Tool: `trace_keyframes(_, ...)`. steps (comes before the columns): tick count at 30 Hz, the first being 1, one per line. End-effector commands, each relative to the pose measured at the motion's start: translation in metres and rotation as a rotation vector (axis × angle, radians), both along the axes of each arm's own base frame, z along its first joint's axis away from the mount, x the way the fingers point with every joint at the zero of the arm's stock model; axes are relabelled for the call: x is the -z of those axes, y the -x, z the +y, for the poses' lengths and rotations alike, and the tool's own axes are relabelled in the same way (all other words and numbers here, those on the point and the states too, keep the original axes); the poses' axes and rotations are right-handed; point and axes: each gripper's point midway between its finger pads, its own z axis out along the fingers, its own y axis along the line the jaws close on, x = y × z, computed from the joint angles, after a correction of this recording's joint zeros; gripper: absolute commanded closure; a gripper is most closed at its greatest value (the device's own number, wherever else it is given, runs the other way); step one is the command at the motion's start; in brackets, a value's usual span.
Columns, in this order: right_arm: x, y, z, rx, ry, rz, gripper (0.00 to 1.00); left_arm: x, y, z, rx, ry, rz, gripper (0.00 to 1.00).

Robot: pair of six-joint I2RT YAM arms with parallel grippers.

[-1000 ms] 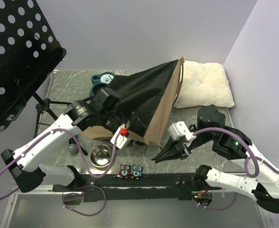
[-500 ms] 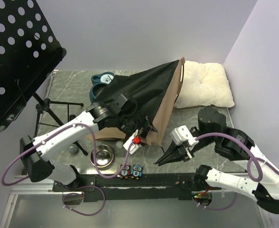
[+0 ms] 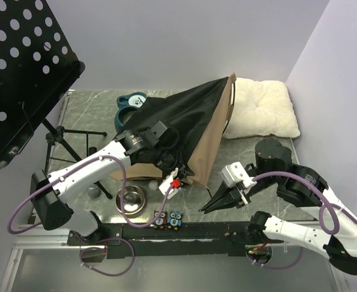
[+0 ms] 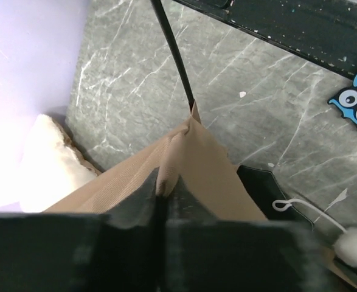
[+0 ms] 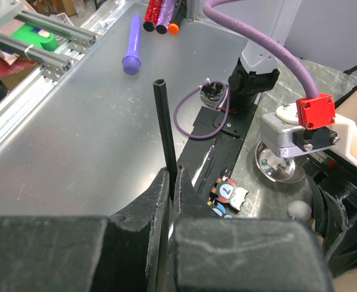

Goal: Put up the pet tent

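Observation:
The pet tent [image 3: 184,121] lies slumped mid-table, a black panel on top and tan fabric along its right side. My left gripper [image 3: 188,169] reaches over it to the near corner. In the left wrist view this gripper [image 4: 164,185] is shut on a fold of the tan fabric [image 4: 196,164]. A thin black pole [image 4: 173,55] runs out of that corner's tip. My right gripper [image 3: 205,209] sits just in front of the tent. In the right wrist view it [image 5: 173,180] is shut on the thin black pole [image 5: 165,128], whose free end sticks up past the jaws. The white pom-pom [image 4: 354,246] lies on the table.
A white fluffy cushion [image 3: 260,109] lies at the back right against the wall. The blue bowl stand [image 3: 131,100] sits behind the tent, and a steel bowl [image 3: 129,199] near the front. A black perforated music stand [image 3: 20,73] overhangs the left, its tripod legs [image 3: 69,131] on the table. Owl stickers [image 3: 167,219] mark the front rail.
My left gripper moved down and slightly right at the tent's near corner and closed on the tan fabric. The right gripper, holding the pole, drifted slightly right and nearer.

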Motion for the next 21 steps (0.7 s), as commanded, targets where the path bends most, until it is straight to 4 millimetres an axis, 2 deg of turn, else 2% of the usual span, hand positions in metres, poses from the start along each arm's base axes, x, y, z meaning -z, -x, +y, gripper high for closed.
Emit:
trace_keyframes(1,0.007,-0.003,-0.004,0.065,0.057,0.092,1.0,-0.021,0.003,-0.007,0.01,0.063,-0.015,0.99)
trace_keyframes(3,0.01,-0.006,-0.005,0.096,0.07,0.128,1.0,-0.029,0.004,-0.007,-0.026,0.096,0.004,0.99)
trace_keyframes(7,0.019,-0.018,-0.005,0.186,0.117,0.23,1.0,-0.064,0.007,-0.01,-0.1,0.208,0.069,0.99)
trace_keyframes(12,0.038,-0.037,-0.007,0.278,0.191,0.377,1.0,-0.104,0.03,-0.006,-0.163,0.26,0.346,0.99)
trace_keyframes(14,0.041,-0.04,-0.009,0.261,0.21,0.443,1.0,-0.121,0.036,-0.001,-0.178,0.279,0.463,0.99)
trace_keyframes(17,0.041,-0.044,-0.009,0.253,0.222,0.509,1.0,-0.131,0.04,0.007,-0.185,0.264,0.59,0.99)
trace_keyframes(21,0.044,-0.042,-0.01,0.228,0.231,0.547,1.0,-0.148,0.034,0.018,-0.2,0.303,0.665,0.99)
